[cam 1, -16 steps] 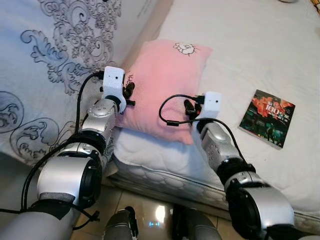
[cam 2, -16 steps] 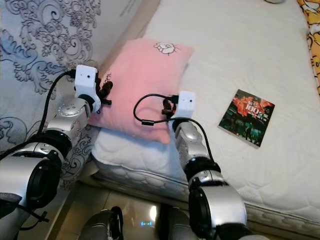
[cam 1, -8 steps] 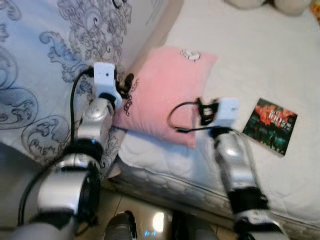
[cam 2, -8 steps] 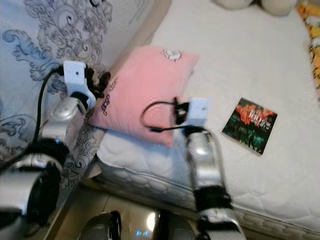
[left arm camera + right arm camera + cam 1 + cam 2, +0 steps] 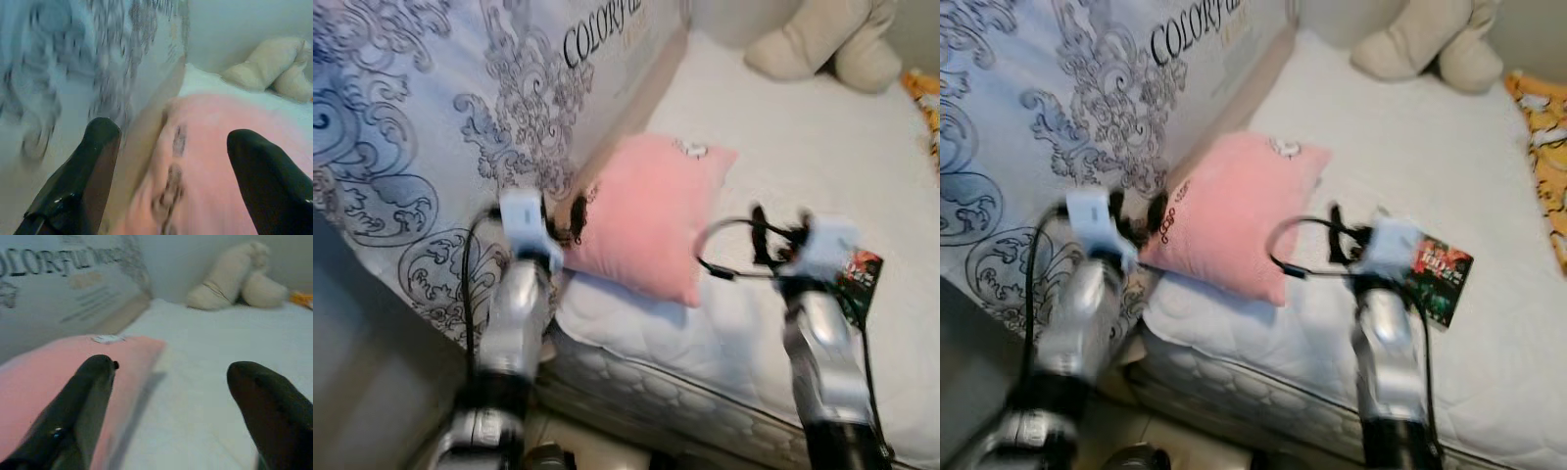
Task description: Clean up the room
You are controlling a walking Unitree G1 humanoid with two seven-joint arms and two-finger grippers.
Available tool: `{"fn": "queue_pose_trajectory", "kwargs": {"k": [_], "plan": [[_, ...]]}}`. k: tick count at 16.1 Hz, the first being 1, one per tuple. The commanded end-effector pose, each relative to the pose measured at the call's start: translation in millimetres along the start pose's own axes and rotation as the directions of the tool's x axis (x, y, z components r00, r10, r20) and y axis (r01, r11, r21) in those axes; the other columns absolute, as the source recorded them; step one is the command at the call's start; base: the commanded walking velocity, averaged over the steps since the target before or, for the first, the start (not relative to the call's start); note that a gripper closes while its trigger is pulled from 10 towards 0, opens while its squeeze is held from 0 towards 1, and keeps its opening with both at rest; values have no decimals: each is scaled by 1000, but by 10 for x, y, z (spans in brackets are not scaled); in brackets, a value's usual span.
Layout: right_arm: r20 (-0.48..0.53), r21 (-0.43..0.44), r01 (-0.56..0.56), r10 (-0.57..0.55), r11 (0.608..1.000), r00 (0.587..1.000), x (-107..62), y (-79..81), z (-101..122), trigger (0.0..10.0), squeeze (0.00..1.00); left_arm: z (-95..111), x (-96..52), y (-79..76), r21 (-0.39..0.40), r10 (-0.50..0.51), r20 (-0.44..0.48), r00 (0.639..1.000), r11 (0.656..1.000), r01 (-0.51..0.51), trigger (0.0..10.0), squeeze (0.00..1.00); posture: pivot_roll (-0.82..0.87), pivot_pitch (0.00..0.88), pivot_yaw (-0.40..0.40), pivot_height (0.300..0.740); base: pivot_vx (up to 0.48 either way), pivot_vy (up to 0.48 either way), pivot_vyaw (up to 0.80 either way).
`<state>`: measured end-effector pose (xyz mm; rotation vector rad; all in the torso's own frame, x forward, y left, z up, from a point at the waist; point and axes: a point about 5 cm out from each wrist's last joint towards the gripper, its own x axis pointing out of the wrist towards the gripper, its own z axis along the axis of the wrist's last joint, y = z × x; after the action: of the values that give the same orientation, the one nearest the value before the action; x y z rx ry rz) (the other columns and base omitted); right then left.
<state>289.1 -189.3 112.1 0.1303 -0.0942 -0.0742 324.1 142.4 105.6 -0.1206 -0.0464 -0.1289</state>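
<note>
A soft pink square pillow (image 5: 651,217) with a small white patch near its top corner is lying in the middle of the frame, on the white quilted mattress of the bed (image 5: 822,147), its left edge sitting against the grey-and-white bedspread with dark swirling scrollwork (image 5: 440,127) that is filling the upper left. The left tool (image 5: 570,217) is hovering at the pillow's left edge, its two black fingers (image 5: 78,181) standing wide apart and gripping nothing, with the pink fabric showing between them in the left wrist view. The right tool (image 5: 766,235) is hanging to the right of the pillow's right edge, over the mattress; its fingers (image 5: 80,406) are likewise spread wide and empty. A dark glossy book with a red-and-green cover (image 5: 1440,277) is lying flat on the mattress at centre right, partly behind the right wrist. A cream plush toy (image 5: 822,44) is slumping at the top right of the frame. An orange patterned cloth (image 5: 1542,147) is running along the right edge.
</note>
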Motion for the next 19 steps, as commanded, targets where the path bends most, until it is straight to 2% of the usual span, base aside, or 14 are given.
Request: {"fn": "queue_pose_trajectory", "kwargs": {"k": [1,2,3,6,9,13,16,19], "plan": [[-9,19,-22,22,1000,1000,-4,6,-1,10000,1000,91,42,-80,37,-32,22,999,999,31,10000,1000,55,0,-56,740,0,0,0],[-53,-52,-53,50,997,997,-7,44,-43,10000,451,101,41,-94,37,-48,15,999,998,48,10000,0,52,0,-52,740,0,0,0],[-86,-80,-41,34,996,996,4,42,-79,10000,0,124,49,-98,36,-49,17,999,998,48,10000,0,49,0,-52,735,0,0,0],[-63,-73,-51,46,996,997,46,57,-37,10000,0,126,59,-123,51,-36,-2,999,998,36,10000,0,40,0,-39,715,0,0,0],[-82,-103,-61,53,993,995,92,57,-35,10000,0,92,19,-203,25,-40,-16,999,999,40,10000,0,40,0,-37,700,0,0,0],[-98,-119,-75,64,990,993,117,125,-53,10000,0,56,-7,-267,-11,-59,-29,998,998,59,10000,0,38,0,-41,700,396,-267,0],[-98,-112,-77,66,991,993,127,135,-70,10000,0,45,8,-275,11,-83,-53,995,996,83,10000,0,37,0,-39,700,235,-87,0],[-122,-89,-72,61,993,991,53,100,-153,10000,0,-44,-55,-343,61,-176,-104,979,981,183,10000,0,38,0,-37,700,0,0,0]]}}
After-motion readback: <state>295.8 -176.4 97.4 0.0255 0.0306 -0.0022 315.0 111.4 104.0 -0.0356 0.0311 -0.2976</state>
